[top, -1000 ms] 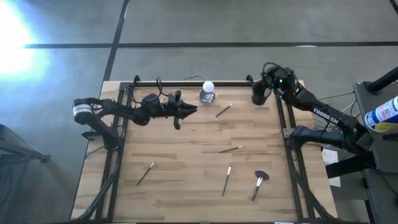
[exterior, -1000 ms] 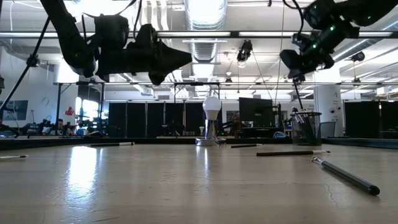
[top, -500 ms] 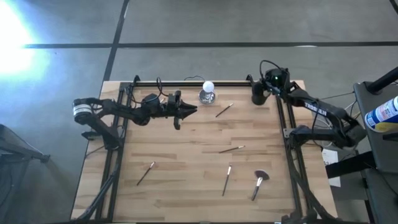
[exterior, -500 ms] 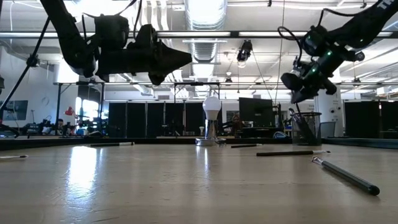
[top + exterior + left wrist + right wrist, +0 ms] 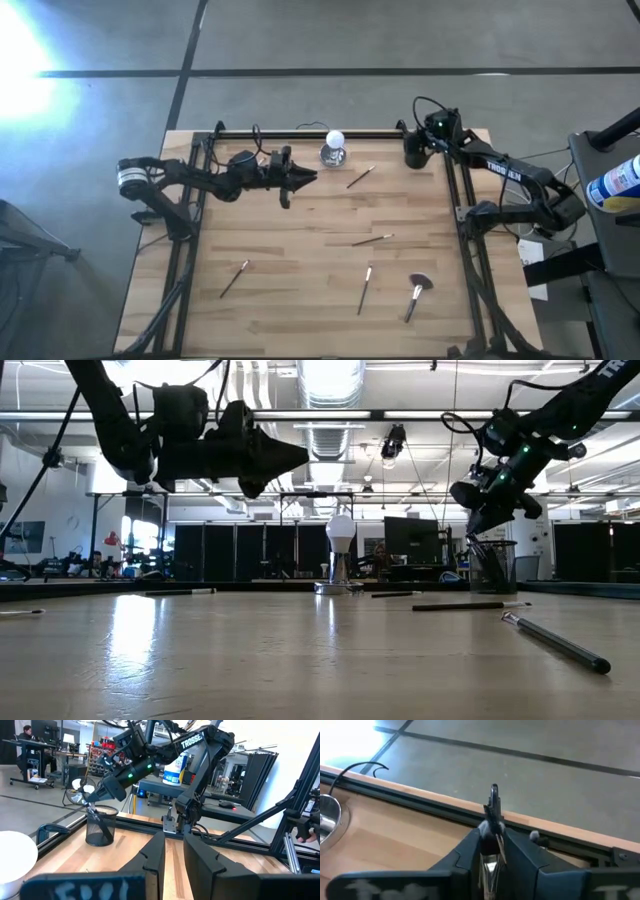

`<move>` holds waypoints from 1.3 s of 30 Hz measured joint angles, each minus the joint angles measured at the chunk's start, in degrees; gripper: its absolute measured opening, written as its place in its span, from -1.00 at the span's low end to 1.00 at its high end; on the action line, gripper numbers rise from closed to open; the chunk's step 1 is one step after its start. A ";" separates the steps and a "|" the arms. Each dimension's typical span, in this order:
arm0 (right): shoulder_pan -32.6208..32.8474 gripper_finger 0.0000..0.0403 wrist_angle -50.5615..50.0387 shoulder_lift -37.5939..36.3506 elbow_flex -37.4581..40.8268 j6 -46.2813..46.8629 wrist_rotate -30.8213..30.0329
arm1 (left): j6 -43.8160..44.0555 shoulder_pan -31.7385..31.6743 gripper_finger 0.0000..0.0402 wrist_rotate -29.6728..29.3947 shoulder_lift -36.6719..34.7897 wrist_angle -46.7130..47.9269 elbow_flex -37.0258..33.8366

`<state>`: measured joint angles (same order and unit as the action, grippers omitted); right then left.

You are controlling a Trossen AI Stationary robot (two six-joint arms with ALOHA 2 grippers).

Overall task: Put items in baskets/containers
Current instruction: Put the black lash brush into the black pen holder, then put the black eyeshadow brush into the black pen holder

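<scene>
The black cup (image 5: pixel 415 151) stands at the far right corner of the wooden surface (image 5: pixel 300 250) with brushes already upright in it, and the right gripper (image 5: pixel 478 520) hangs tilted just above its rim, its jaws parted a little around a brush (image 5: pixel 493 815) that stands between them. Six more brushes lie loose on the surface, among them the fan-headed brush (image 5: pixel 416 292) near the front right. The left gripper (image 5: pixel 303 178) hovers above the back of the surface beside the silver object with the white ball (image 5: pixel 333 148), its jaws slightly apart and holding nothing.

Glare top-left on floor (image 5: pixel 30 50) — low view backlit, arms silhouetted.
</scene>
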<state>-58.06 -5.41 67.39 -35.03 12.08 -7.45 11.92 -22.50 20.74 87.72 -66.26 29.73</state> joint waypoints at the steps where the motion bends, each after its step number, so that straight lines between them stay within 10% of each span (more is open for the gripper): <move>1: 0.00 -0.57 -0.72 -0.32 -0.28 -0.03 -0.01 | 0.00 0.00 -0.68 -0.01 0.00 0.32 0.00; 11: 5.50 -0.77 -9.56 -12.36 -2.61 -3.69 0.01 | -1.49 0.00 -0.68 -0.02 0.04 2.32 -0.01; 20: 30.04 -0.95 -19.38 -21.27 2.43 -3.32 0.23 | -3.33 0.00 -0.72 0.37 0.04 4.54 -0.01; 29: 53.34 -0.83 -19.28 -17.32 7.88 8.92 0.22 | -2.15 0.95 -0.94 3.84 0.04 11.61 -0.01; 39: 59.44 -0.44 -19.23 -6.10 8.44 6.73 2.42 | -1.31 6.17 -1.00 3.14 0.04 20.56 -0.01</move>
<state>1.37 -24.64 61.29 -26.59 18.80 -5.03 10.62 -16.33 23.89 87.77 -45.71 29.71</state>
